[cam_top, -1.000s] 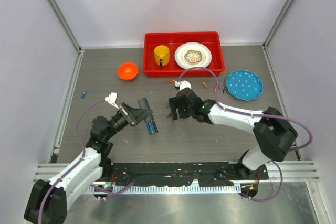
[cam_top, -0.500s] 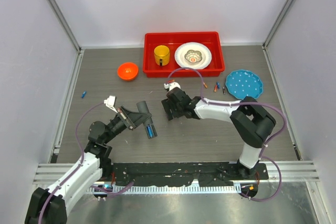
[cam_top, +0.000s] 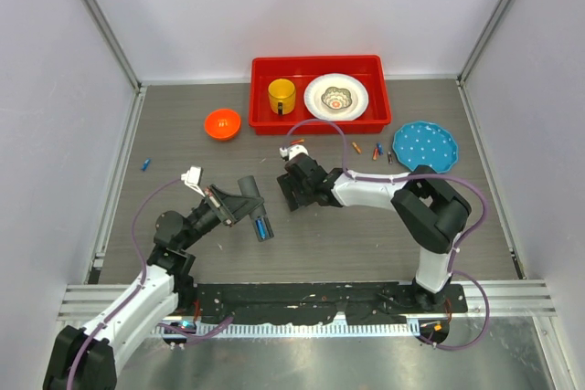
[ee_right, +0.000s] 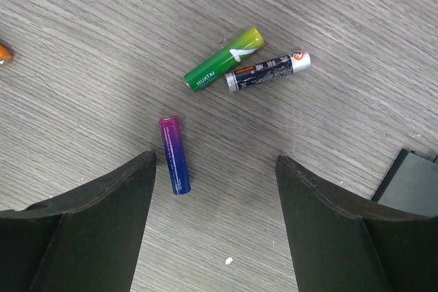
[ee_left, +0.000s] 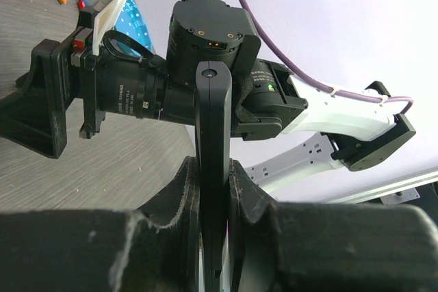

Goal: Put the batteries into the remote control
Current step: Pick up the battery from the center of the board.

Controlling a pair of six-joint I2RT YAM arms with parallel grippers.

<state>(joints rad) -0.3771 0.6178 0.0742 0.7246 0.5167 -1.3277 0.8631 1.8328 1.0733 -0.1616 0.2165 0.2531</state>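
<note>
My left gripper [cam_top: 239,205] is shut on the remote control [cam_top: 259,218], a slim black bar held above the table with a blue patch at its lower end. In the left wrist view the remote [ee_left: 211,162] stands edge-on between my fingers [ee_left: 179,196]. My right gripper [cam_top: 289,191] is open and empty, low over the table just right of the remote. In the right wrist view it [ee_right: 215,162] straddles a purple-blue battery [ee_right: 174,155] beside its left finger. A green battery [ee_right: 224,68] and a black-silver battery [ee_right: 267,71] lie just beyond.
A red tray [cam_top: 262,75] with a yellow mug [cam_top: 281,95] and white plate [cam_top: 336,96] stands at the back. An orange bowl [cam_top: 222,122] and a blue plate [cam_top: 425,147] flank it. Loose batteries [cam_top: 377,151] lie near the blue plate, and one blue battery [cam_top: 145,165] at the far left. A dark flat corner [ee_right: 410,182] shows at right.
My right gripper has moved left, closer to the remote, and its arm has folded in. My left gripper has shifted slightly with the remote still in it.
</note>
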